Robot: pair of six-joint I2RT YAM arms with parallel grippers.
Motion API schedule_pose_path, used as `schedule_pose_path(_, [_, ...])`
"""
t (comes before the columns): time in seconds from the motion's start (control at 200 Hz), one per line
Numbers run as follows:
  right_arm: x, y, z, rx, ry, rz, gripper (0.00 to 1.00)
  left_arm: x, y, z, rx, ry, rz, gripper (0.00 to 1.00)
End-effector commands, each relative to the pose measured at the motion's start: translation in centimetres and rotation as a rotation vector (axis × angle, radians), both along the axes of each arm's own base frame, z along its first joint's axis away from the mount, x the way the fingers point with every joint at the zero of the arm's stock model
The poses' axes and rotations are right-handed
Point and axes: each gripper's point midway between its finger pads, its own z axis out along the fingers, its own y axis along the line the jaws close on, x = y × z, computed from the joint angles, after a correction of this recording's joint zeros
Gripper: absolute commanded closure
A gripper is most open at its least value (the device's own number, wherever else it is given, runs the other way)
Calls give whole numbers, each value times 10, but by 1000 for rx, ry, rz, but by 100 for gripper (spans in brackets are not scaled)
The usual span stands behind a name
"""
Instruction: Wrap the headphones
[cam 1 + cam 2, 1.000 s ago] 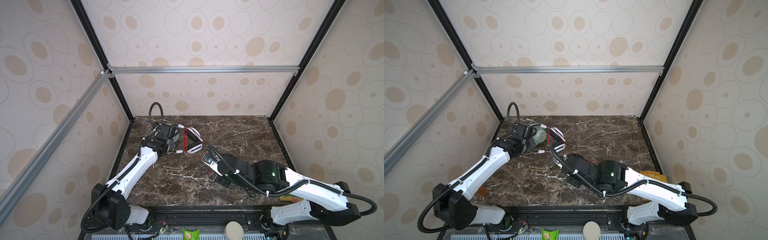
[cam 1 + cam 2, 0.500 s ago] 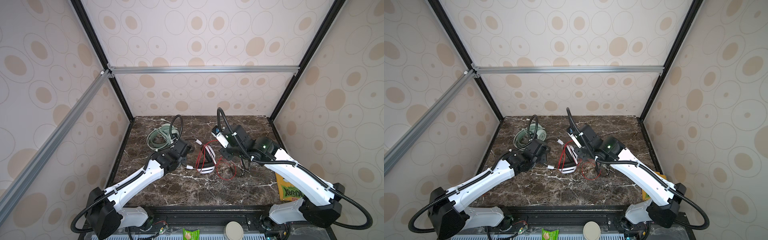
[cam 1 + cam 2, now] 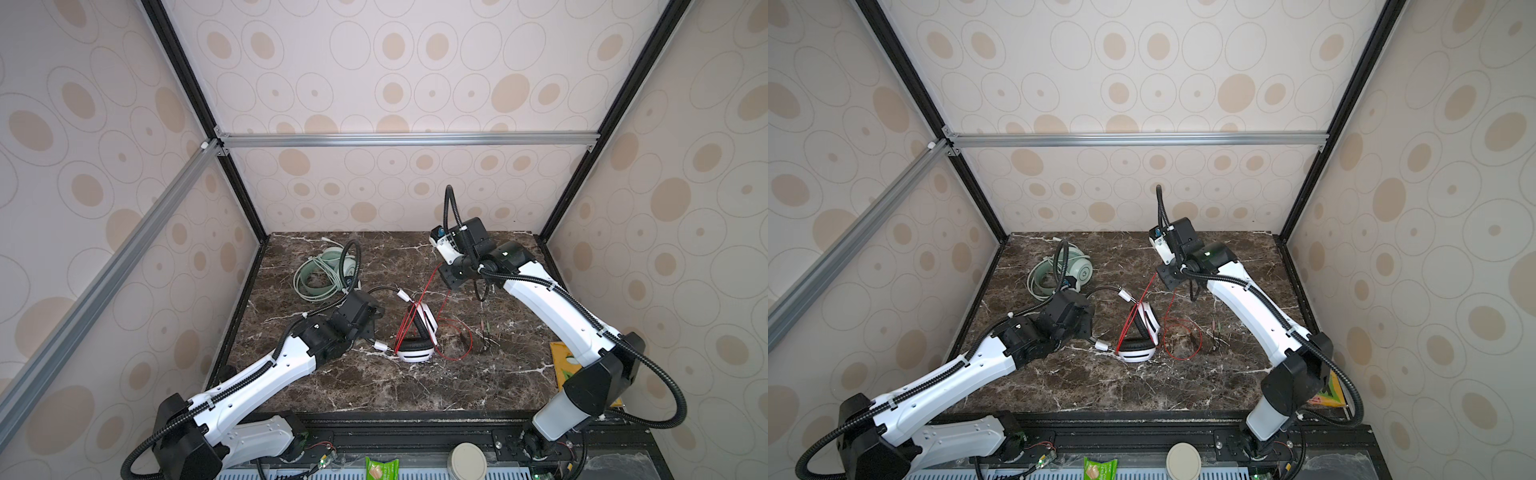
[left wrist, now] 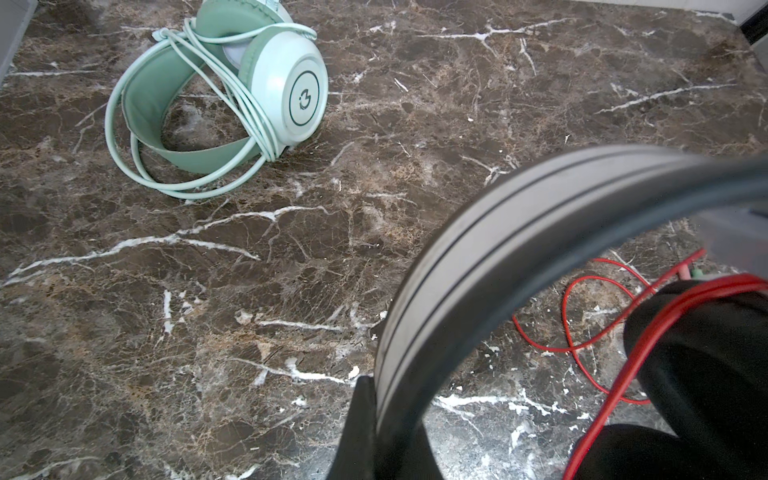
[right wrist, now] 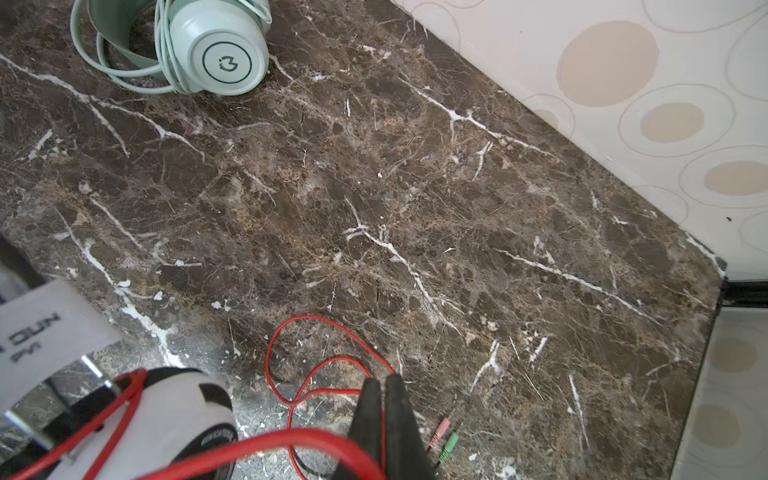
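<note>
The white headphones (image 3: 415,355) with black earpads stand mid-table, their thin red cable (image 3: 461,336) partly wound over the earcups. My left gripper (image 3: 374,322) is shut on their dark headband (image 4: 498,232), which passes between the fingers in the left wrist view. My right gripper (image 3: 446,274) hangs above the table to the back right, shut on the red cable (image 5: 291,440), which runs taut down to the headset. Slack cable loops on the marble and ends in pink and green plugs (image 5: 446,436). The mint-green headphones (image 3: 324,274), cable coiled round them, lie at the back left.
A dark marble table (image 3: 374,386) is closed in by patterned walls on three sides. A yellow-green packet (image 3: 567,368) lies at the right edge under the right arm. A green snack bag (image 3: 376,469) and a round lid (image 3: 468,459) sit beyond the front rail.
A second ago the white headphones were at the back left by the green pair, with the right arm low across the front. Now they stand mid-table, and the right arm is raised at the back right.
</note>
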Motion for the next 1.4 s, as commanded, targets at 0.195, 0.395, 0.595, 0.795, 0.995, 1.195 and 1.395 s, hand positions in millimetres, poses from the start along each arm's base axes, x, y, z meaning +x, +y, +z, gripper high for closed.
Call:
schedule_pose_path(0.195, [13, 9, -39, 97, 109, 26, 100, -6, -26, 49, -195, -115, -117, 100])
schedule_pose_path(0.395, [5, 30, -63, 202, 218, 74, 100, -12, -34, 78, -291, -149, -163, 100])
schedule_pose_path(0.595, [-12, 62, -79, 407, 315, 175, 95, -15, -42, 115, -387, -183, -207, 100])
schedule_pose_path(0.795, [-26, 74, -85, 591, 370, 219, 66, -6, -25, 163, -443, -257, -150, 100])
schedule_pose_path(0.995, [-44, 57, -91, 617, 365, 186, 47, 23, 29, 182, -384, -289, 48, 100])
schedule_pose_path(1.195, [-67, 37, -105, 597, 357, 139, 42, 39, 62, 184, -389, -288, 142, 100])
schedule_pose_path(1.395, [-78, 38, -132, 651, 409, 107, 43, 44, 68, 194, -399, -303, 154, 100])
